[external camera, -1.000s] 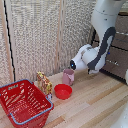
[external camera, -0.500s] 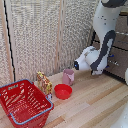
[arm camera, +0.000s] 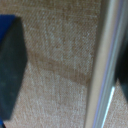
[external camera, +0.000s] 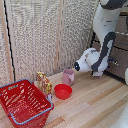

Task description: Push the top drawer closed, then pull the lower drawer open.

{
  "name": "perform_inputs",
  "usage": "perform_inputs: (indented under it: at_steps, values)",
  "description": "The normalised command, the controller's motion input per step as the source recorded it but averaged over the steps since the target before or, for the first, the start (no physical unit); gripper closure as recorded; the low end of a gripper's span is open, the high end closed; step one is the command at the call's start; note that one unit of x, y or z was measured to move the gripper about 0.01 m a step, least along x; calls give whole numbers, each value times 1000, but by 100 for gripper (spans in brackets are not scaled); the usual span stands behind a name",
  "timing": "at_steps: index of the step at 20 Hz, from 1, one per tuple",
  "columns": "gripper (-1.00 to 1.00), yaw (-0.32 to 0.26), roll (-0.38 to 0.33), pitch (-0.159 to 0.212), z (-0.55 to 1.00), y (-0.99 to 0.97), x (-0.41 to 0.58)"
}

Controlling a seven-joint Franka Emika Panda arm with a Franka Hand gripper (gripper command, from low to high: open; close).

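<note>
The brown wooden cabinet stands at the exterior view's right edge. Its top drawer [external camera: 123, 26] sits level with the arm's white upper link. The lower drawer [external camera: 120, 67] is below it, and my gripper [external camera: 111, 63] reaches toward its front at that height. In the wrist view a thin silver bar handle [arm camera: 103, 65] runs across a brown wood face. My gripper [arm camera: 66, 67] is open, with one dark finger [arm camera: 10, 65] far from the bar and the other close beside it. The bar lies between them and neither finger clearly touches it.
On the wooden floor at the exterior view's left sit a red wire basket [external camera: 25, 102], a red bowl [external camera: 63, 91], a pink cup [external camera: 68, 76] and a yellow-brown patterned toy [external camera: 44, 82]. A woven screen wall [external camera: 45, 35] stands behind them.
The arm's wrist has sunk slightly and eased toward the cabinet's lower tier. The floor objects have not moved.
</note>
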Motion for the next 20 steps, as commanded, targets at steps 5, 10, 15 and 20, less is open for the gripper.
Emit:
perform_inputs:
  at_steps: [5, 10, 15, 20]
  values:
    - [100, 0, -6, 0, 15, 196, 0]
    - [100, 8, 46, -46, -18, 617, -38]
    - [100, 5, 100, -87, -129, 898, 0]
    - [100, 0, 83, -100, -253, 930, 0]
